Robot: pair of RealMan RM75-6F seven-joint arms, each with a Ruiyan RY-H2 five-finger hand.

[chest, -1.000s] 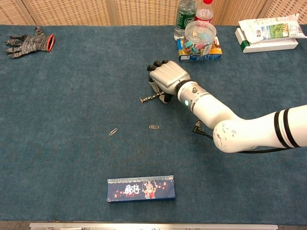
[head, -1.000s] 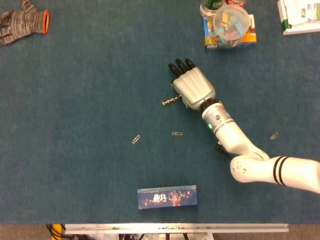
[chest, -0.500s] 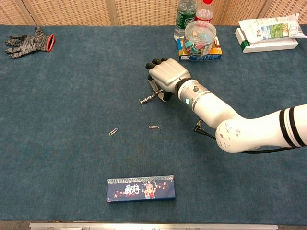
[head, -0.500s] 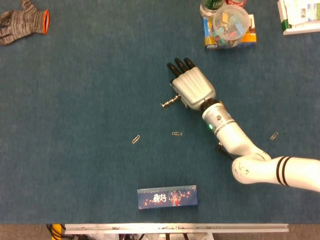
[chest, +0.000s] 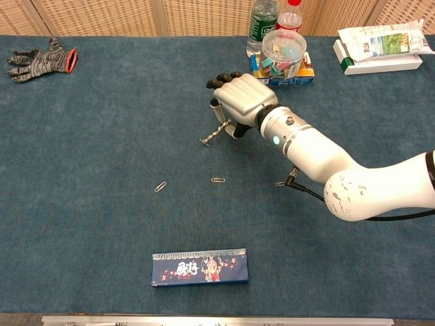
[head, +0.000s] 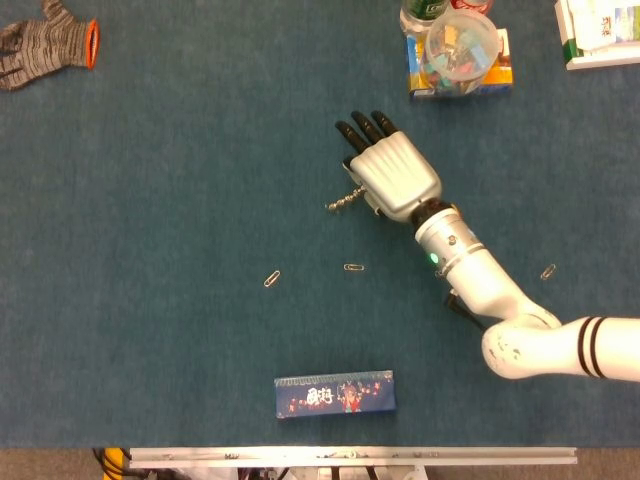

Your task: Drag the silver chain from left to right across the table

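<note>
While the silver chain (head: pixel 345 203) trails out as a short bright line on the blue table (head: pixel 180 180), near the middle of the surface, its right end disappears under the right hand (head: pixel 393 177), and that is where this drag is won or lost. Palm down, the hand has its dark fingers (chest: pixel 222 79) reaching forward and the thumb side tucked low by the chain; the chest view suggests a pinch on that end, with the free tail (chest: pixel 207 140) resting on the cloth, so I call it a light hold on the chain, not a full fist. No sign of the left hand in either view. For a clean pull, keep the hand low and slide it steadily toward the right, so the links follow in a line instead of lifting and swinging. A jerk could slip the thin end out of that small grip, judging by how little metal is caught. Two paper clips (head: pixel 272 278) (head: pixel 354 268) lie nearer the front edge, apart from the chain, and should stay clear of a straight rightward path. Further right, a third clip (head: pixel 548 271) sits well off, and the snack box (head: pixel 460 75) at the back is worth steering below.
</note>
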